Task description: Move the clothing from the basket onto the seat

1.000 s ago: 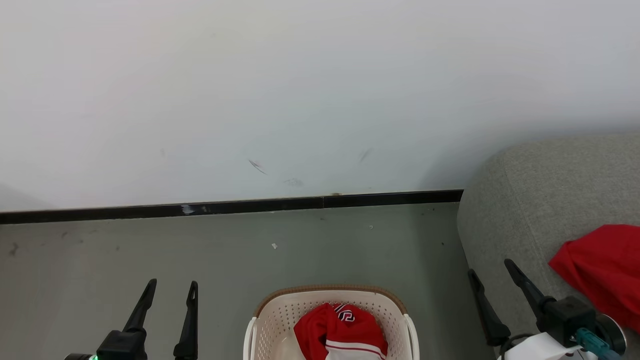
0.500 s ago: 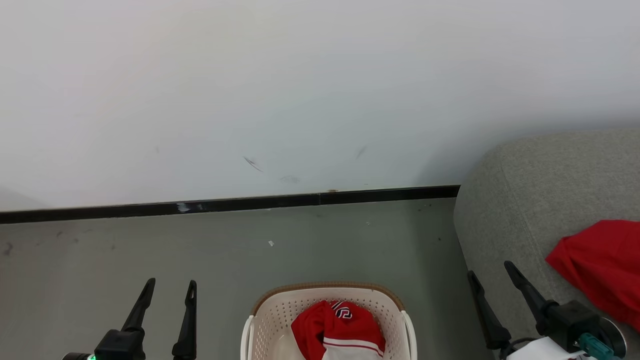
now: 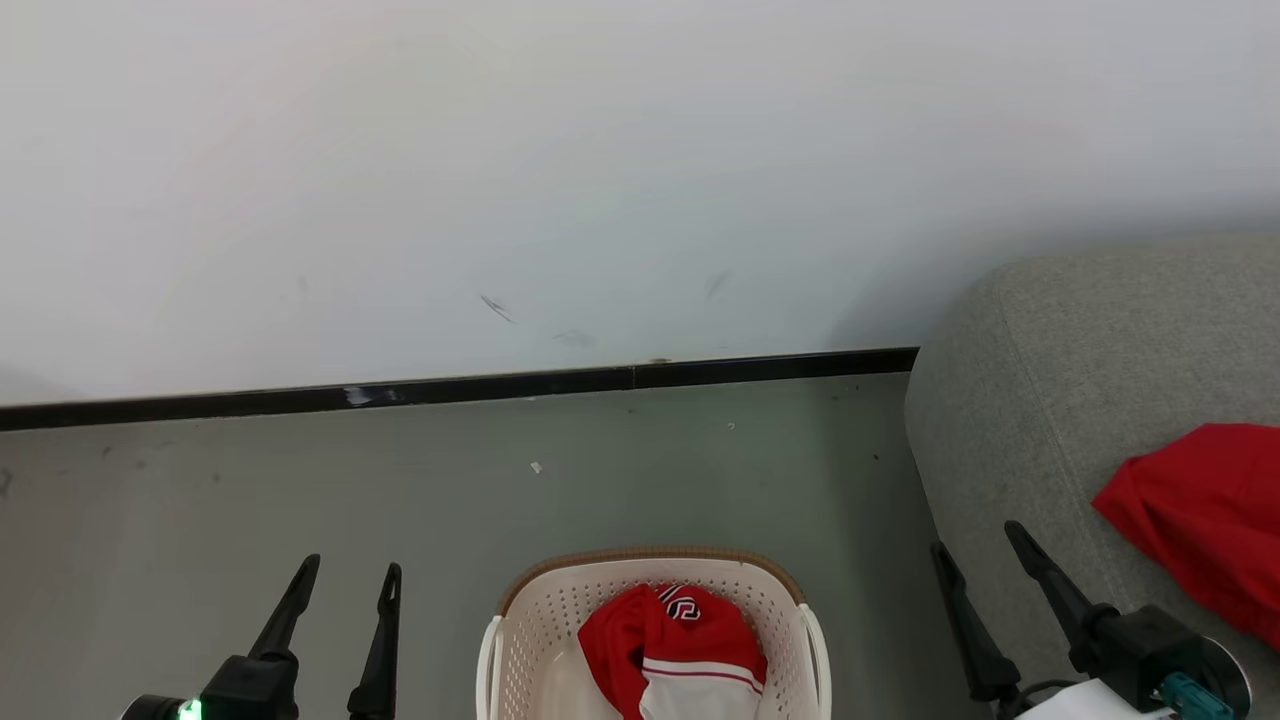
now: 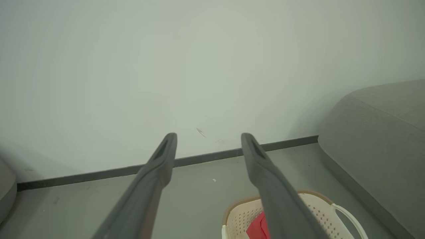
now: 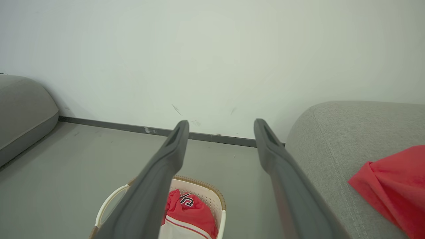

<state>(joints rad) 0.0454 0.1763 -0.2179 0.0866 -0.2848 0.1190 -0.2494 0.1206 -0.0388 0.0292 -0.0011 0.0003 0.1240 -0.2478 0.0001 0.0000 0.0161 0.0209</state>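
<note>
So the basket point(image 3: 540, 620) sits on the grey floor point(image 3: 300, 490) at the bottom middle of the head view, partly cut off by the lower edge. Inside it is a bunched-up red garment point(image 3: 660, 640), with a white panel and a thin red stripe on the near side and a black-and-white logo on the side toward the wall point(image 3: 600, 150). It's piled roughly in the middle of the basket, and the perforated cream walls show around it.

Off to the right is the seat point(image 3: 1040, 400), with a strip of floor between it and the basket, so they're near but not touching. A second red garment point(image 3: 1200, 510) lies on top of the seat at the right edge of the view, crumpled and partly out of frame.

The left hand point(image 3: 352, 565) hangs over bare floor to the left of the basket, fingers spread apart and holding nothing. The right hand point(image 3: 975, 538) is at the front edge of the seat, between the basket and that second red garment. Its fingers are also spread and empty. Neither hand touches any clothing.

In the right wrist view the basket's white side handle point(image 5: 108, 202) shows, plus another grey cushion point(image 5: 23, 106) far off to that view's left.
</note>
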